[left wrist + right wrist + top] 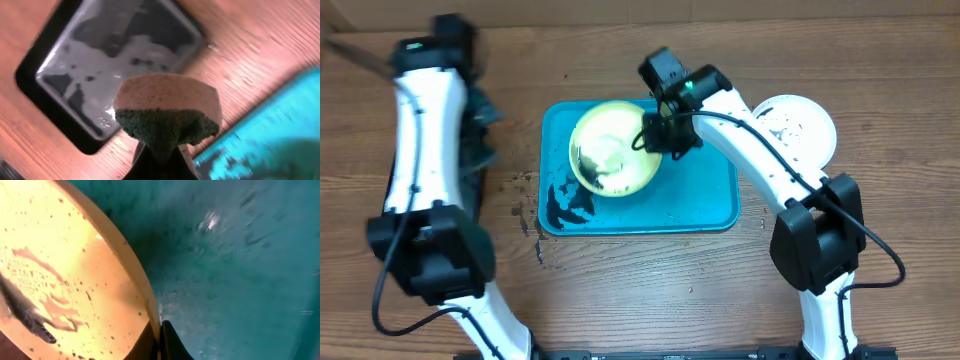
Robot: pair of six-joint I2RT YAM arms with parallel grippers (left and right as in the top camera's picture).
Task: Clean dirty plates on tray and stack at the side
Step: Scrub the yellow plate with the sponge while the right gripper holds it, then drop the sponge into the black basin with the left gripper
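The yellow-green-rimmed plate (610, 150) is tilted up over the turquoise tray (705, 200), its face smeared with dark streaks and specks. My right gripper (662, 135) is shut on its right rim; the right wrist view shows the fingers (159, 330) pinching the plate's edge (65, 270) above the wet tray (240, 255). The white plate (800, 125) lies on the table right of the tray, with dark specks. The teal-rimmed plate is not in view. My left gripper (482, 112) is shut on a green-and-tan sponge (167, 115) left of the tray.
A smaller black tray (115, 65) holding cloudy water lies under my left gripper, mostly hidden by the arm in the overhead view (475, 185). Dark smears (565, 205) lie in the turquoise tray's front left corner. Specks (525, 200) dot the wooden table beside it.
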